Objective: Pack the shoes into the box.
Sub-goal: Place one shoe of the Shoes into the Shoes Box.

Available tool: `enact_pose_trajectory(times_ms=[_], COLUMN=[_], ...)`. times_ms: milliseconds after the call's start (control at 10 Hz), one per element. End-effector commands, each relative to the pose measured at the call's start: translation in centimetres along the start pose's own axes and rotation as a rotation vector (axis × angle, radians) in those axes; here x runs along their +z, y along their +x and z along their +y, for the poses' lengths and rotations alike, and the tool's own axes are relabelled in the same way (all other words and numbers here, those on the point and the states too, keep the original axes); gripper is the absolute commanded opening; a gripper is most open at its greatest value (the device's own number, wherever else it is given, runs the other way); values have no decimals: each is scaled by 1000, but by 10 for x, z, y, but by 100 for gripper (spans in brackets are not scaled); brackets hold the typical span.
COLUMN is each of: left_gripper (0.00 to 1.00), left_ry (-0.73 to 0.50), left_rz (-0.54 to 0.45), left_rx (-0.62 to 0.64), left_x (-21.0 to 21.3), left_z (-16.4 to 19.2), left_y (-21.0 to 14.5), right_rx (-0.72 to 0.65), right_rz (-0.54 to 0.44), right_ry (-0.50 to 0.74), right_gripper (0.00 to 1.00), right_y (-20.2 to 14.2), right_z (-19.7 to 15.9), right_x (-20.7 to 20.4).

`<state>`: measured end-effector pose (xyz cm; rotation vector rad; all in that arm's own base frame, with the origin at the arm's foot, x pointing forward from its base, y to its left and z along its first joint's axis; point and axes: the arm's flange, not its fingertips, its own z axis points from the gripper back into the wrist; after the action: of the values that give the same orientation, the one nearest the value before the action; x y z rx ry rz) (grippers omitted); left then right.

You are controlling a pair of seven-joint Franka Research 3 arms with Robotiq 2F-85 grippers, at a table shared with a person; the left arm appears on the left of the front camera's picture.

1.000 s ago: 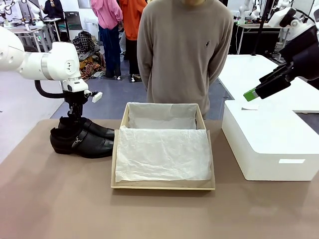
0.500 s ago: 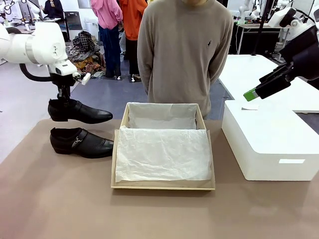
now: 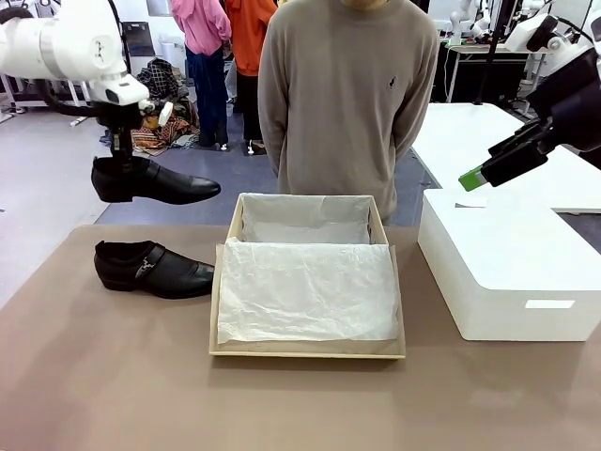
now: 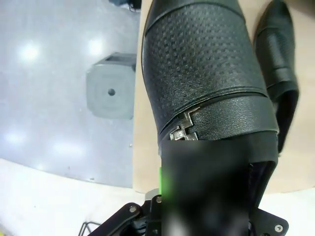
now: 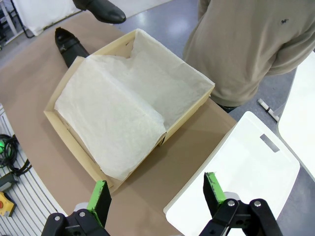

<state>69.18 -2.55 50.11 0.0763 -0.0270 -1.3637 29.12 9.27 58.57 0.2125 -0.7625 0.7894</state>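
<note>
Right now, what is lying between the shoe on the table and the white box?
In the front view, the tan box with tissue paper lies between the shoe on the table and the white box.

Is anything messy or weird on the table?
Nothing is spilled or broken. One shoe hangs in the air, pinched by the left gripper, while its twin lies on the table. White tissue paper flops out over the box front.

Bright, even indoor light; soft shadows; glare spots on floor (image 4: 29, 51); blurred left-wrist foreground.
</note>
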Motion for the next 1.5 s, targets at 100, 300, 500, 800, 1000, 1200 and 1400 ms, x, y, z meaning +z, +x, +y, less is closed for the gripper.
enact_pose_trajectory(times_ms=[100,300,500,800,1000,1200,1400], left_gripper=[0,0,0,0,0,0,0], left_ry=[-62,-67,-90,-103,-90,-90,-100], left_rz=[-36,-45,-83,-98,-75,-75,-76], left_rx=[24,-17,-62,-103,-92,-92,-96], left_x=[36,50,53,50,44,44,38], left_z=[-29,-43,-54,-61,-65,-65,-65], left_y=[37,71,101,115,118,118,120], right_rx=[0,0,0,0,0,0,0], right_rz=[-5,-5,-5,-5,-5,-5,-5], right_ry=[7,7,7,7,7,7,7], right_gripper=[100,100,100,100,100,100,100], right_y=[0,0,0,0,0,0,0], right_z=[0,0,0,0,0,0,0], right_x=[0,0,0,0,0,0,0])
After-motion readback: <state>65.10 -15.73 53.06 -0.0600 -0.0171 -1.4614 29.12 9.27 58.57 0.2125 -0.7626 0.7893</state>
